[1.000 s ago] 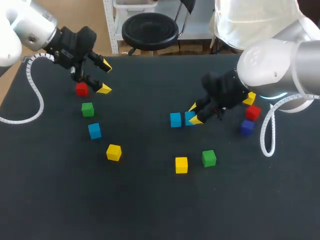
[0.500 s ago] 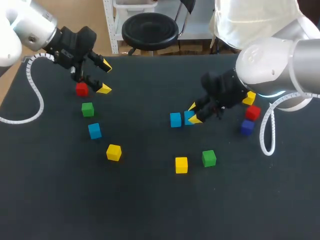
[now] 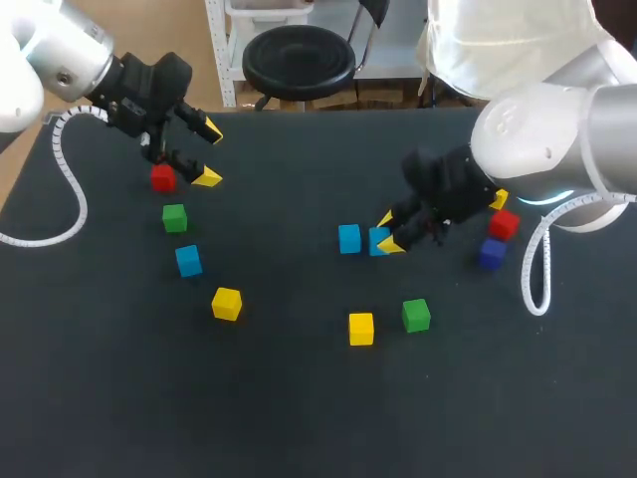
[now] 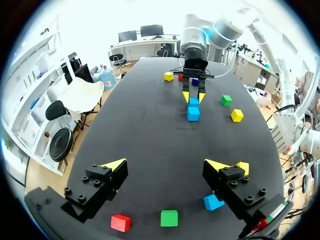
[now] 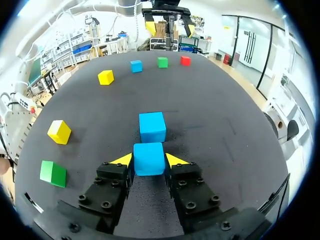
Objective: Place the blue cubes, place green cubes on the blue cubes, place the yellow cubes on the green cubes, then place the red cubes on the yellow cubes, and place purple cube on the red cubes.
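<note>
Right jaws grip 1 blue cube (image 5: 148, 158), just beside the 2nd blue cube (image 5: 152, 126) mid-worktop (image 3: 299, 398). Left jaws wide open, near a red cube (image 3: 162, 178).

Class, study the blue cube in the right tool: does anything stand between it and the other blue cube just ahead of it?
Nothing visible does. The right tool grips the blue cube, and the second blue cube sits directly ahead, so close that no other thing fits between them.
</note>
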Motion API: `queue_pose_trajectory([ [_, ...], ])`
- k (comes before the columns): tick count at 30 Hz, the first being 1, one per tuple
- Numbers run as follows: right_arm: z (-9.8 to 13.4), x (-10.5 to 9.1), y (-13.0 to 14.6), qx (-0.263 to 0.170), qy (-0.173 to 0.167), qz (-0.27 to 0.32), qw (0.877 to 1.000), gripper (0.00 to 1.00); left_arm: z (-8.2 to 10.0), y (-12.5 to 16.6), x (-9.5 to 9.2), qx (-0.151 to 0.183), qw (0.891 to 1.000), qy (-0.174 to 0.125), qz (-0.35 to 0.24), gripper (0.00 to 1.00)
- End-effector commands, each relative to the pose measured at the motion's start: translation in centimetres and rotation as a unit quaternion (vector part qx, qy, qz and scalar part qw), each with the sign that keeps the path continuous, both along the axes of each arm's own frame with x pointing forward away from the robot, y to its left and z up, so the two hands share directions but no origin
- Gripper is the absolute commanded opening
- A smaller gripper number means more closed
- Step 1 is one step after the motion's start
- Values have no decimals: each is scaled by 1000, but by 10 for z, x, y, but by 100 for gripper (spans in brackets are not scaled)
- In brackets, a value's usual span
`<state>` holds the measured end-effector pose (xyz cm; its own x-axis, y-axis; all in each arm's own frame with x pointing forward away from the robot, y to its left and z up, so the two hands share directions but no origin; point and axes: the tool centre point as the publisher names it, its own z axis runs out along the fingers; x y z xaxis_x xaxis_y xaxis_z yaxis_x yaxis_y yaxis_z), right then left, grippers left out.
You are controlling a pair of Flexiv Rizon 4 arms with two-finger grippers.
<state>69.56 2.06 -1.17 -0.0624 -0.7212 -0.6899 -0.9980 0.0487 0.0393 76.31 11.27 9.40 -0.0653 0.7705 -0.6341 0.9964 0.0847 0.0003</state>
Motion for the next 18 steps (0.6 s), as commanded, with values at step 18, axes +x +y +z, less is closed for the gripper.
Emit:
queue_pose_trajectory([
  [18,-1,7,3,0,0,6,1000,0,0,0,-1,0,1000,-1,1,100],
])
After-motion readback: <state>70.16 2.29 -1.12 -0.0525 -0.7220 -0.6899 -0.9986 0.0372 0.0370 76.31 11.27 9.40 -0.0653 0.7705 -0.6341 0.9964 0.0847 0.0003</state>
